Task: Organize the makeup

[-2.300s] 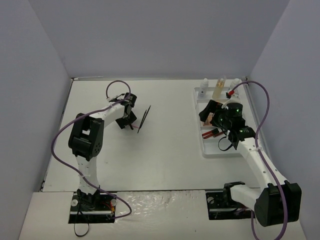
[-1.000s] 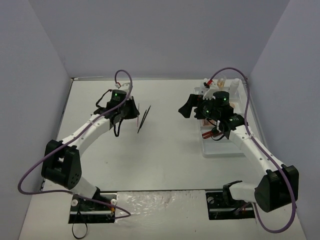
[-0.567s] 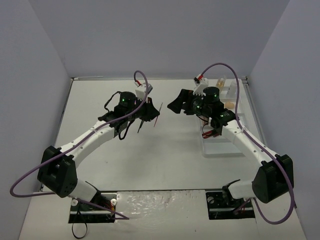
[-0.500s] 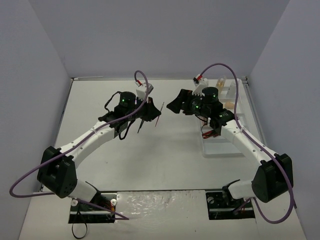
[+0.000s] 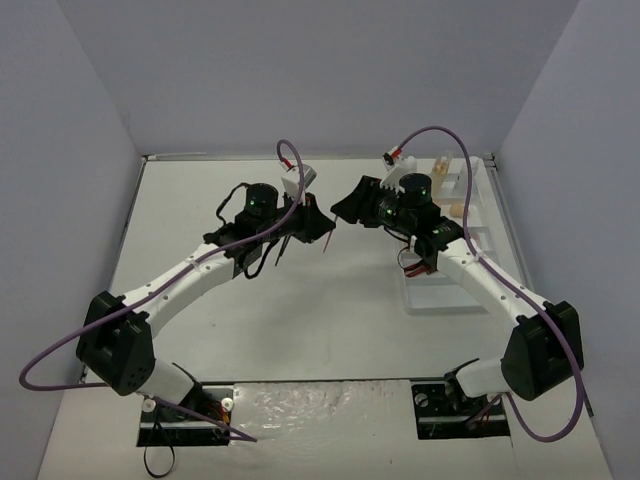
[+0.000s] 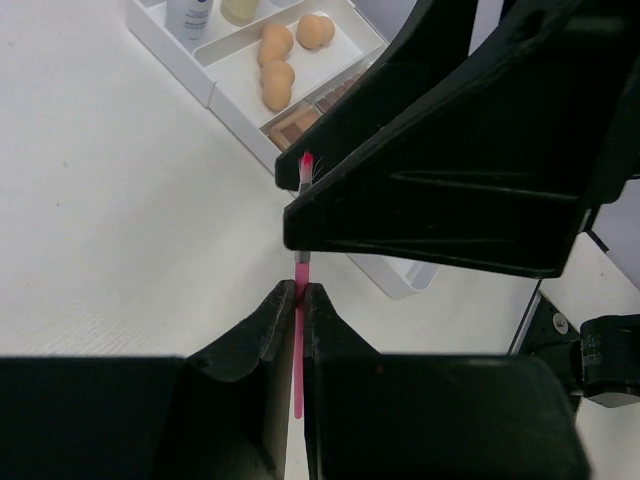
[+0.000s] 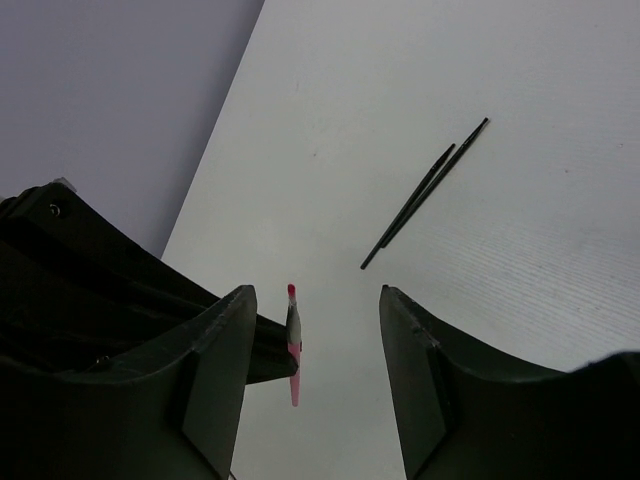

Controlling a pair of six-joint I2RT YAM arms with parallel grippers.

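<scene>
White tray, seemingly plastic, on table

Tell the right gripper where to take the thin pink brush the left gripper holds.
Grip the free shaft just below the red tip of the thin pink brush, above the left gripper. The right gripper, open, straddles it from the tip end; close across the slim stem.

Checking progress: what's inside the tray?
Three sponges, a palette and two bottles show; the right end effector covers the rest.
</scene>
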